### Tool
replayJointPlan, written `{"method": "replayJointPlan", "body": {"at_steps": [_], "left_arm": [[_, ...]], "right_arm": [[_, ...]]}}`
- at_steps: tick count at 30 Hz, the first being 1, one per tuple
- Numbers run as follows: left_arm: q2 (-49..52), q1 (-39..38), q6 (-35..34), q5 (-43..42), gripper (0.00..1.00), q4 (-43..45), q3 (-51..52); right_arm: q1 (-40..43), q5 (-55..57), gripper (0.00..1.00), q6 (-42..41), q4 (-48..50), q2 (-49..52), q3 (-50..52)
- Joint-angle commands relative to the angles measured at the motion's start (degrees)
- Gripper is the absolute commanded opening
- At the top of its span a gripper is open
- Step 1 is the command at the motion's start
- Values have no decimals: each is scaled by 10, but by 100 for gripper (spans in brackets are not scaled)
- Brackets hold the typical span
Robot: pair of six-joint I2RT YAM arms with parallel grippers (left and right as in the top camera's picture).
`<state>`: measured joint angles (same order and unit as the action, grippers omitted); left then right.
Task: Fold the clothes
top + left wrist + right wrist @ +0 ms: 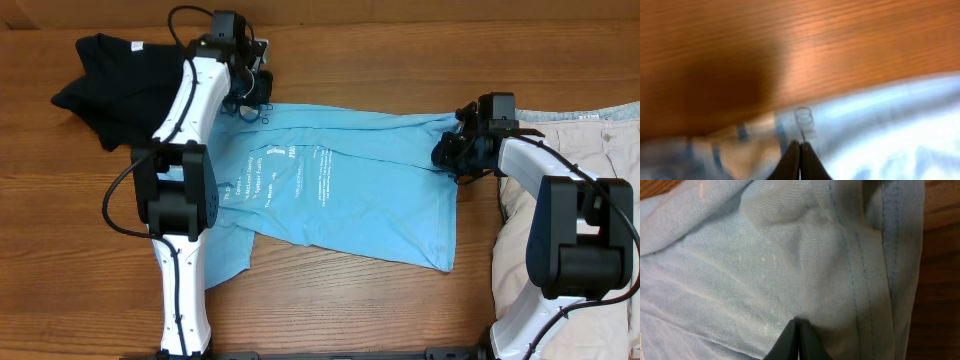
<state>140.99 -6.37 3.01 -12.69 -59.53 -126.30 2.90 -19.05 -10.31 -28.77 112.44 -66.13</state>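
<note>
Wood-grain table [350,310], seen from overhead, with three garments on it.

- The light blue T-shirt [350,190] lies spread across the middle of the table, mostly flat. White lettering runs sideways on its left half. Its lower left portion passes under the left arm.
- The black garment [110,80] is bunched up off the T-shirt's upper left corner, on the far side of the left arm. The arm hides whether the two touch.
- The beige shorts [590,125] lie off the T-shirt's right edge, partly under the right arm.

The left gripper [250,100] is at the T-shirt's upper left corner. The left wrist view is blurred. It shows the fingers [792,162] pressed together with no gap, their tips meeting on the pale blue cloth edge beside a small printed mark. Bare wood lies beyond that edge. The cloth lies loose there.

The right gripper [447,152] is at the T-shirt's upper right corner. In the right wrist view its fingers [790,342] are closed tight. The tips nip the blue fabric just left of a double-stitched hem, and creases run up from the pinch point. Dark wood shows past the hem at the frame's right.
</note>
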Motion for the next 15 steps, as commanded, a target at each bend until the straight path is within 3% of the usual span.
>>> {"method": "replayJointPlan", "body": {"at_steps": [1, 3, 5, 9, 12, 15], "left_arm": [[7, -1, 14, -2, 20, -85, -65], [7, 5, 0, 23, 51, -135, -85], [7, 14, -5, 16, 59, -154, -90], [8, 23, 9, -30, 58, -134, -80], [11, 18, 50, -60, 48, -108, -64], [12, 12, 61, -14, 47, -108, -37]], "right_arm": [[-2, 45, 5, 0, -23, 15, 17], [-2, 45, 9, 0, -25, 15, 17], [-2, 45, 11, 0, -27, 15, 17], [-2, 45, 13, 0, -26, 15, 17], [-2, 45, 14, 0, -26, 15, 17], [-2, 45, 14, 0, -27, 15, 17]]}}
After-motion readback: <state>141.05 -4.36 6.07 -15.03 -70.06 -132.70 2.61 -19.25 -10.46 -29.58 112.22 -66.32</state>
